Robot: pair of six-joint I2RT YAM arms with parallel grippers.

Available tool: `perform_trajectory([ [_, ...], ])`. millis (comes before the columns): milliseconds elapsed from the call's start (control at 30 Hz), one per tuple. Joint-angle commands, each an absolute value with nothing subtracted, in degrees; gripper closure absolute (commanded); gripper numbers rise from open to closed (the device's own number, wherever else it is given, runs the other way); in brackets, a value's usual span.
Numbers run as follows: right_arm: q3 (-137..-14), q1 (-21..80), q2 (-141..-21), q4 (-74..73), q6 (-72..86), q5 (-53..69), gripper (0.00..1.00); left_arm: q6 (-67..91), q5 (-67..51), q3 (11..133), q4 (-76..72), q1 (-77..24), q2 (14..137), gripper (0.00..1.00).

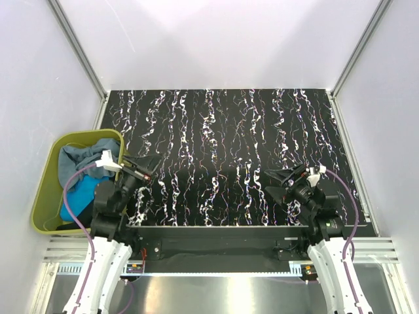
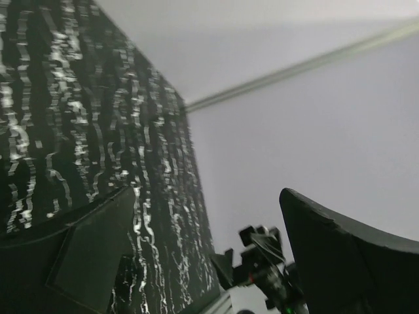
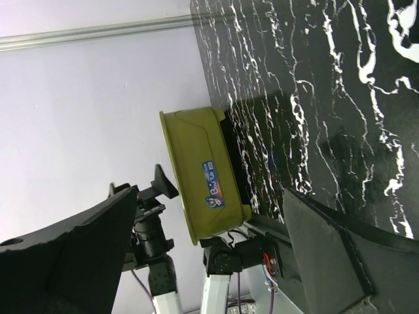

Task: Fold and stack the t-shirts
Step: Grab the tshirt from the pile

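White-veined black table (image 1: 229, 124) between pale walls: a crumpled slate grey-blue t-shirt (image 1: 80, 157) and a turquoise t-shirt (image 1: 77, 193) lie heaped in an olive-green tub (image 1: 44, 190) off the table's 8 o'clock edge. Beside the tub, the left gripper (image 1: 152, 171) hovers with jaws spread and empty. At 4 o'clock, the right gripper (image 1: 270, 183) is likewise spread.

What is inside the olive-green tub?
In the tub, a crumpled grey-blue t-shirt lies at the far end and a turquoise t-shirt nearer. A dark strip at the near end may be black cloth. Whatever lies beneath is covered.
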State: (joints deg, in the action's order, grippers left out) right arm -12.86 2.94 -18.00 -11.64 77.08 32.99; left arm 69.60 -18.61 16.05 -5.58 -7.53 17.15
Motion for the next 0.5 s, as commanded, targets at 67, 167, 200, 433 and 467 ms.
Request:
perform_trajectory([
  [67, -18.9, 2.7, -19.3, -15.8, 77.2, 31.6, 0.00, 64.0, -10.5, 29.1, 14.0, -7.2, 26.5, 0.01],
  [167, -21.3, 2.8, -19.8, -18.6, 76.9, 33.6, 0.00, 59.4, -11.3, 35.5, 14.2, -7.2, 32.3, 0.01],
  [200, -22.2, 2.8, -19.9, -23.0, 76.6, 33.6, 0.00, 56.7, -10.8, 37.2, 13.8, -7.1, 33.8, 0.01],
  [433, -33.4, 2.7, -24.6, -40.9, 65.5, 29.3, 0.00, 46.9, 16.3, 53.7, 26.3, -5.8, 47.1, 0.01],
  [467, -35.1, 2.7, -25.6, -41.7, 63.7, 29.4, 0.00, 46.4, 19.1, 57.7, 28.3, -5.5, 51.0, 0.01],
])
